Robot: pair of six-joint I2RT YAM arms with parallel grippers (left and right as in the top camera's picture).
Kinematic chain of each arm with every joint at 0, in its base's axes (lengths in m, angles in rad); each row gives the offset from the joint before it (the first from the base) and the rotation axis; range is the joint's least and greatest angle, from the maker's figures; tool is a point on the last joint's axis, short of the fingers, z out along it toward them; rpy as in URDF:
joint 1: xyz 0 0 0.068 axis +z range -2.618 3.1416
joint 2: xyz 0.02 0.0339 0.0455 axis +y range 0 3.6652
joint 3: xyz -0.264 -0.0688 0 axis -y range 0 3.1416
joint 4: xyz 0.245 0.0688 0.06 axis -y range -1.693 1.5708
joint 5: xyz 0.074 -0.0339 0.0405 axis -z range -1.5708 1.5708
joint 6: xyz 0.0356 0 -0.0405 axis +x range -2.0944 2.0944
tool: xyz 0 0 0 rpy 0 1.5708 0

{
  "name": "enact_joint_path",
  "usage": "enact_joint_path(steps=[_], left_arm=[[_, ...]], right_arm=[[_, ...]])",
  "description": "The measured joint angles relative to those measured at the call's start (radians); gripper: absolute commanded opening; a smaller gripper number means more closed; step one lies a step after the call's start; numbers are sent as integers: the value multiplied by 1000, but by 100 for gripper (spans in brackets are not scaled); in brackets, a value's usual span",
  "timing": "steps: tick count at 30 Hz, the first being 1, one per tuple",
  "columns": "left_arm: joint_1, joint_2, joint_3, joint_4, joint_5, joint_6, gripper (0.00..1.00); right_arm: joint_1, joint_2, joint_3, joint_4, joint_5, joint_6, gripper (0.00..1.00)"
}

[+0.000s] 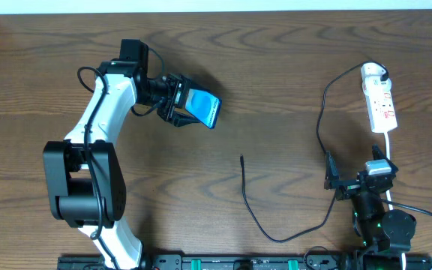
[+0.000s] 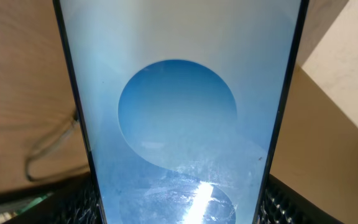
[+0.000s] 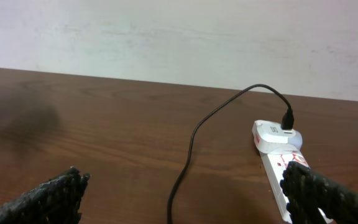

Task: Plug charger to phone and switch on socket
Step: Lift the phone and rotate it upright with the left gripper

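My left gripper (image 1: 180,105) is shut on the phone (image 1: 202,108), holding it tilted above the table at upper middle. The phone's blue screen with a darker circle fills the left wrist view (image 2: 179,118). The charger cable (image 1: 276,236) runs from its loose plug tip (image 1: 241,157) at table centre, loops near the front edge, and rises to the white adapter (image 1: 374,73) on the socket (image 1: 382,107) at far right. My right gripper (image 1: 351,176) is open and empty, just below the socket. The right wrist view shows the cable (image 3: 194,134), adapter (image 3: 277,135) and socket (image 3: 278,186).
The brown wooden table (image 1: 276,67) carries everything. The socket's white cord (image 1: 390,150) runs down past the right arm. A pale wall (image 3: 179,31) stands behind the table's far edge. A black rail (image 1: 223,262) lies along the front edge.
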Motion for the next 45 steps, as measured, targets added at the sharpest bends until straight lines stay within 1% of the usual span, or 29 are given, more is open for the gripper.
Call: enact_joint_path(steps=[6, 12, 24, 37, 45], left_arm=[[0, 0, 0, 0, 93, -61, 7], [0, 0, 0, 0, 208, -83, 7], [0, 0, 0, 0, 364, -122, 7], [0, 0, 0, 0, 402, -232, 7], [0, 0, 0, 1, 407, -245, 7]], right_arm=[[0, 0, 0, 0, 0, 0, 99], [0, 0, 0, 0, 0, 0, 99], [0, 0, 0, 0, 0, 0, 99], [0, 0, 0, 0, 0, 0, 99], [0, 0, 0, 0, 0, 0, 99]])
